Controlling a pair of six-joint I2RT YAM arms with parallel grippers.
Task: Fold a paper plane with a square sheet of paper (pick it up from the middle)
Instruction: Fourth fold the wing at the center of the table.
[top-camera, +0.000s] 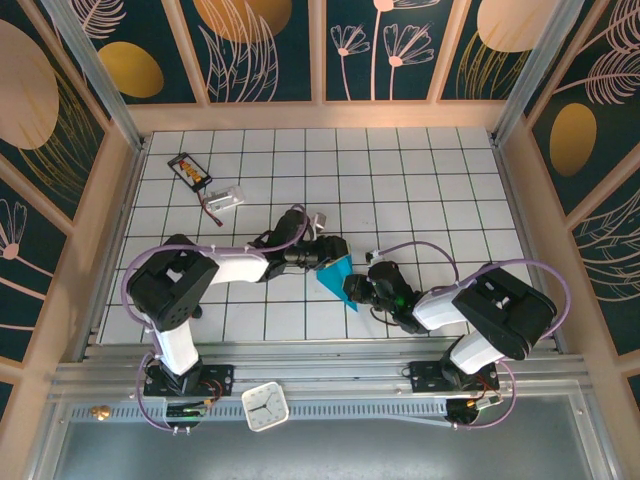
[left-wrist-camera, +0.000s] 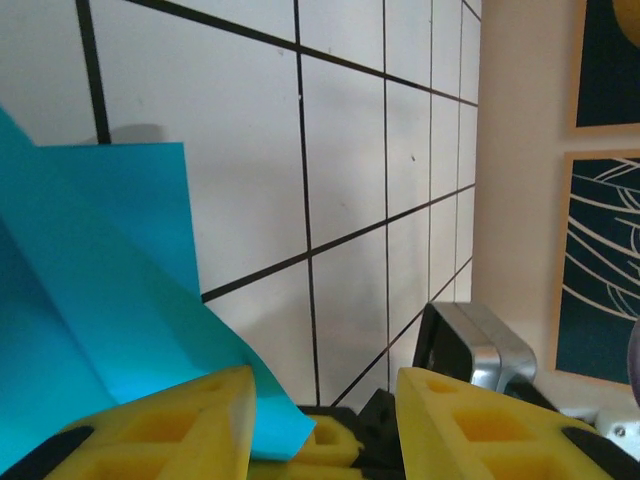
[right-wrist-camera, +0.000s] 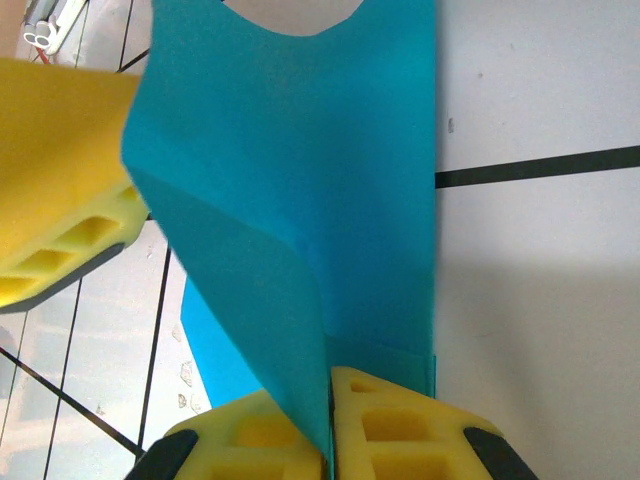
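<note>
The teal-blue square sheet of paper (top-camera: 336, 274) is folded into layers and partly lifted off the tiled floor between both arms at mid table. Whether it has a paper plane's shape I cannot tell. My right gripper (top-camera: 356, 289) comes from the right and is shut on its lower edge. In the right wrist view the fingers (right-wrist-camera: 400, 430) pinch the paper (right-wrist-camera: 300, 150), which stands up and curls over. My left gripper (top-camera: 328, 252) is at the paper's upper left. Its jaws (left-wrist-camera: 325, 385) stand apart, with a paper (left-wrist-camera: 100, 260) corner lying against the left finger (left-wrist-camera: 170, 425).
A small black card with orange marks (top-camera: 190, 170) and a small clear item (top-camera: 226, 197) lie at the far left. A white clock (top-camera: 265, 406) sits on the near rail. Wooden frame walls (top-camera: 515, 200) ring the tiled floor (top-camera: 420, 180). A black and silver housing (left-wrist-camera: 470, 345) is beside my left fingers.
</note>
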